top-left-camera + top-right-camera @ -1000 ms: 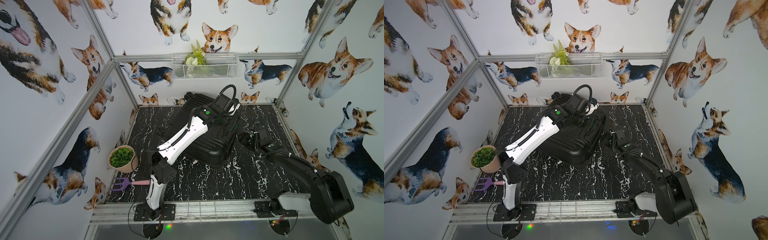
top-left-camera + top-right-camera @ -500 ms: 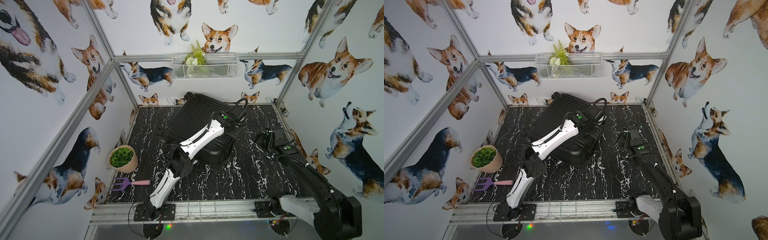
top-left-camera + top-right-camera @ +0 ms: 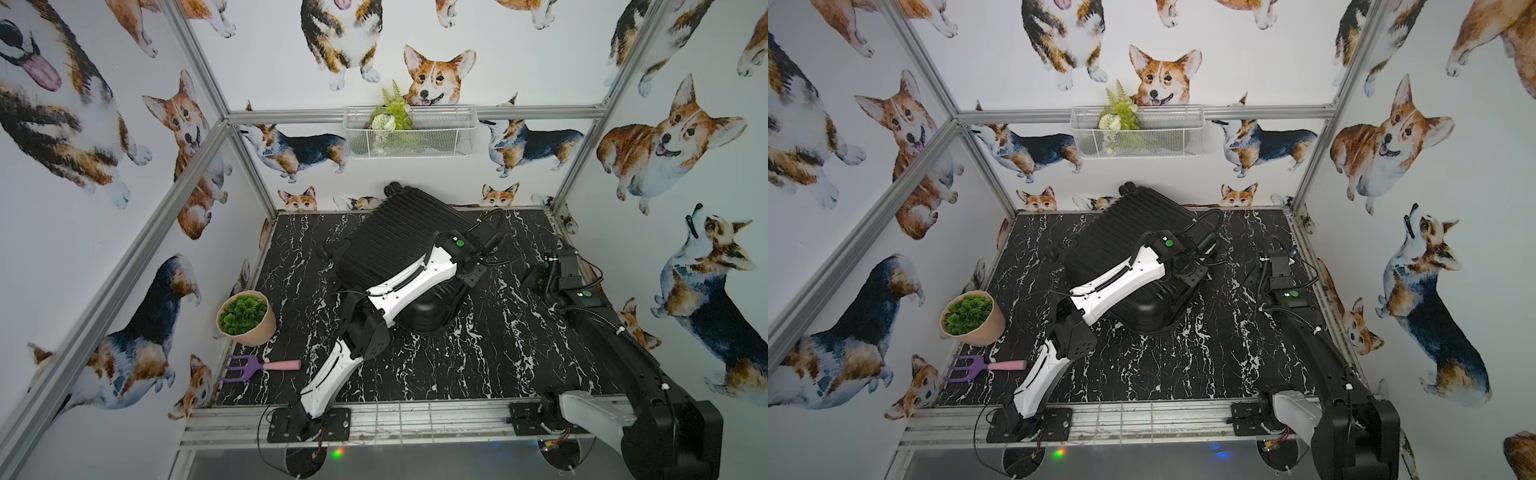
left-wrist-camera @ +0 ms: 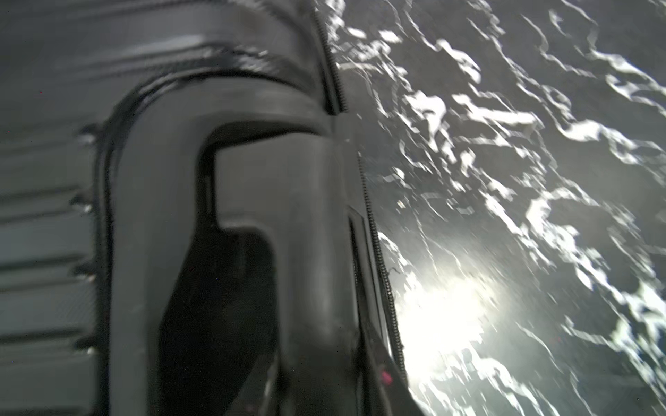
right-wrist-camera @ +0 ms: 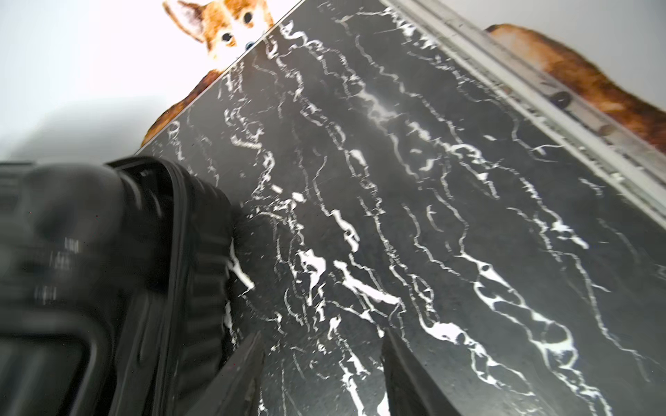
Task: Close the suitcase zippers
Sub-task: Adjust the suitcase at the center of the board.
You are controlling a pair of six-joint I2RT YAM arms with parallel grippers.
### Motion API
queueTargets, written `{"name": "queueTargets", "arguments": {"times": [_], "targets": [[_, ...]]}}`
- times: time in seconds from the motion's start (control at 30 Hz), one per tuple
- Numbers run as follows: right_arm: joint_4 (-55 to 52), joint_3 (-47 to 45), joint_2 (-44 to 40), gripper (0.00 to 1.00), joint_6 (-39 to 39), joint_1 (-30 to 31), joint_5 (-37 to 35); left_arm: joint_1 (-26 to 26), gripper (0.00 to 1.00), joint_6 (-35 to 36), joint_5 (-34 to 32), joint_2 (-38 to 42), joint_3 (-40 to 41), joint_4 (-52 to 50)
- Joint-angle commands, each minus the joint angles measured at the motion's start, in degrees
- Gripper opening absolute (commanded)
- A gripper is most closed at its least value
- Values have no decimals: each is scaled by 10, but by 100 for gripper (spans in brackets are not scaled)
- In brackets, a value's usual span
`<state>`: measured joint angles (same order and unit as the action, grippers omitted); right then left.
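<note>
Hovering beside the black ribbed hard-shell suitcase (image 3: pixel 395 232), right tool (image 5: pixel 322 336) gapes empty; left tool (image 3: pixel 473 272), state unclear, may miss the zipper (image 4: pixel 374 230).

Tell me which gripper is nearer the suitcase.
Left. The left gripper is right at the suitcase edge; the right gripper hangs over the table beside it, apart.

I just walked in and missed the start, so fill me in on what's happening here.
Two arms are working on a black hard-shell suitcase lying, halves together, on the marble table. The left arm reaches across its ribbed shell to the side seam, its wrist camera close on the zipper track; whether its jaws grip anything is unclear. The right arm hangs beside the case over bare table, jaws open and empty. No zipper pull is visible.
</note>
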<state>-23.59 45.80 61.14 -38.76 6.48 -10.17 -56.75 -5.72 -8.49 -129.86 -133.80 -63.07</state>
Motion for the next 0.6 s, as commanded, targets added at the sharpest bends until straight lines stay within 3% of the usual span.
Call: {"name": "queueTargets", "arguments": {"times": [0.0,0.13,0.23,0.43,0.57], "targets": [[-10,5,-3,55,18,-27,12,-8,19,167,135,56,76,4],[-15,5,2,56,25,-38,11,-8,20,277,188,125,170,41],[-23,5,12,55,28,-41,5,2,20,344,181,161,216,47],[-47,0,27,54,22,-42,-24,80,22,466,258,215,278,28],[-20,-17,48,54,12,-42,28,120,31,547,283,276,344,60]]}}
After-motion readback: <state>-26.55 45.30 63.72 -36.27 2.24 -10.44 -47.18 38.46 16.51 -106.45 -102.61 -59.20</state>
